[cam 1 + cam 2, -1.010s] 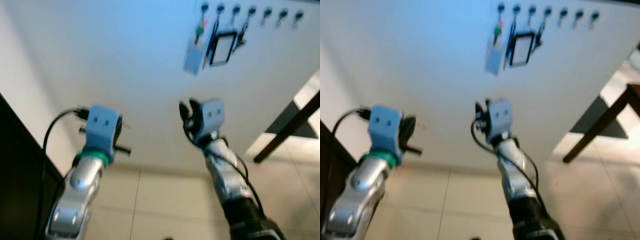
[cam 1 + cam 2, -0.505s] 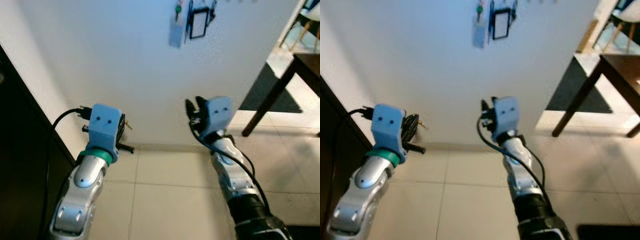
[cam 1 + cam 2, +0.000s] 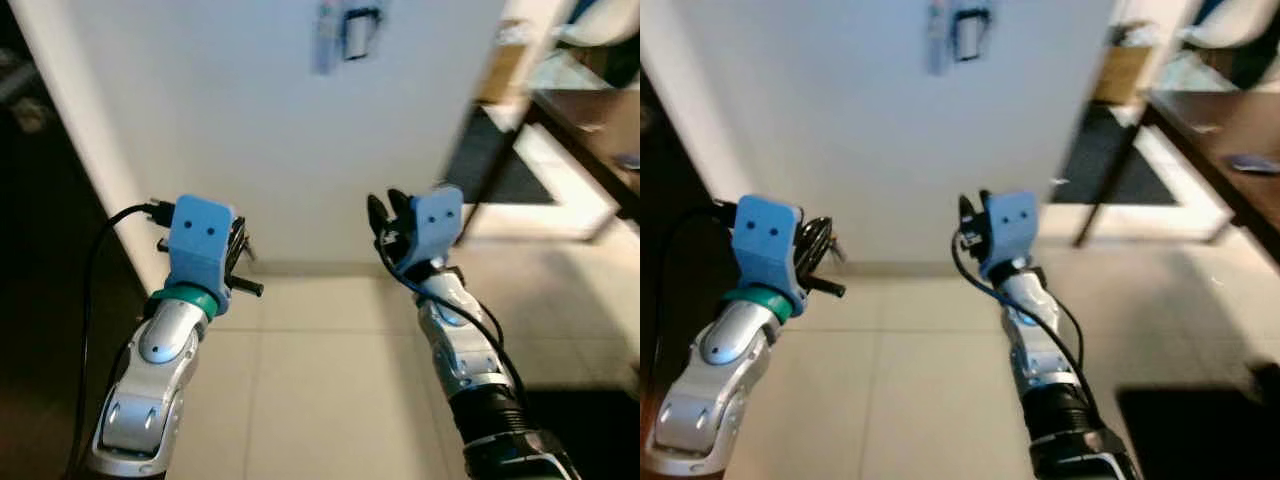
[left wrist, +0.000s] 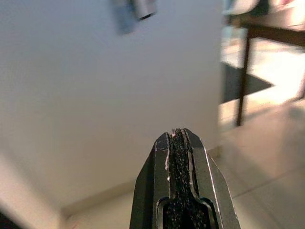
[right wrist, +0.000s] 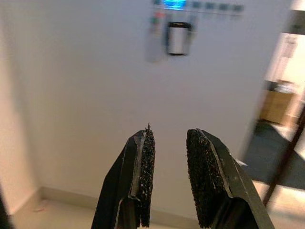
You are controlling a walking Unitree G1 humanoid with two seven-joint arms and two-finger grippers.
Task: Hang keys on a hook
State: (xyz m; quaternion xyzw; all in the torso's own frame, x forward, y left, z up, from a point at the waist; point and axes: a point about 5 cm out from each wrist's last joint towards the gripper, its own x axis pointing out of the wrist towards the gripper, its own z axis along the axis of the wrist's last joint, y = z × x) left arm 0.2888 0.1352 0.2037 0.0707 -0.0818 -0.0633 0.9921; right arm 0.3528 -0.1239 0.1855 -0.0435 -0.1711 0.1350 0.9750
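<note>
While the robot stands back from the white wall [image 3: 270, 130], both arms are raised in front of it and the hooks sit high at about twelve o'clock. The left gripper [image 3: 240, 262] has its fingers pressed together, and the left wrist view shows the pads meeting with only a thin glint of metal at the tip. Something small and metallic pokes out beside it toward the wall; I take that to be the keys [image 3: 247, 246], though they are too small and blurred to be sure. The right gripper [image 5: 170, 162] holds its fingers apart with nothing between them.

On the wall, at roughly one o'clock from the left gripper and well apart from it, hangs a cluster of items [image 3: 343, 32]: a pale tag and a dark-framed card. In the right wrist view a row of hooks [image 5: 195, 5] runs above them.

My worry is the hold. If so little of the keys is pinched, they could slip or swing loose as the arm lifts, and drop to the tiled floor [image 3: 320, 380]. The reach is also long and upward, so the gripper could knock the hanging card or miss a free hook.

No brand, label or writing can be read anywhere; everything on the wall is blurred.
</note>
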